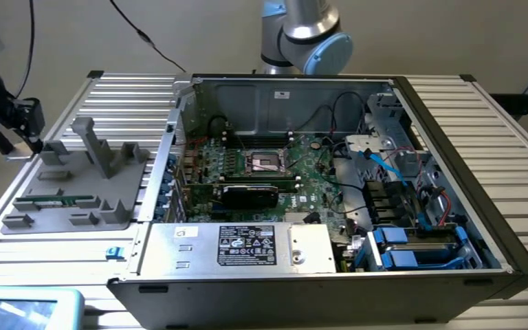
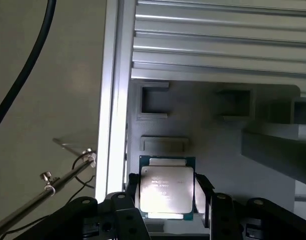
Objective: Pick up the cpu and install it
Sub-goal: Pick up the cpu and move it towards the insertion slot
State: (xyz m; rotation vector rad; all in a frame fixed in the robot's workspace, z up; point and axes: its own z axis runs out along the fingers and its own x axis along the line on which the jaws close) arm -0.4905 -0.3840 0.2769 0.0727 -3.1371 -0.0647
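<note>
The cpu point(image 2: 165, 192), a flat square chip with a shiny silver top and a thin green rim, sits between the two black fingers of my gripper point(image 2: 167, 181); the jaws press on its opposite sides. It hangs above the grey plastic tray point(image 2: 203, 130), close to the table's side rail. In the exterior view my gripper point(image 1: 23, 143) is at the far left, just past the grey tray point(image 1: 71, 196). The square metal-framed socket point(image 1: 269, 161) with a dark centre lies on the motherboard inside the open computer case point(image 1: 447, 172), well to the exterior view's right of my gripper.
A green memory stick point(image 1: 58, 201) lies in a slot of the tray, and grey upright posts point(image 1: 94, 141) rise from it. Cables, a black card point(image 1: 250, 194) and blue drive brackets point(image 1: 401, 244) crowd the case. A ribbed metal table point(image 1: 122, 89) carries everything.
</note>
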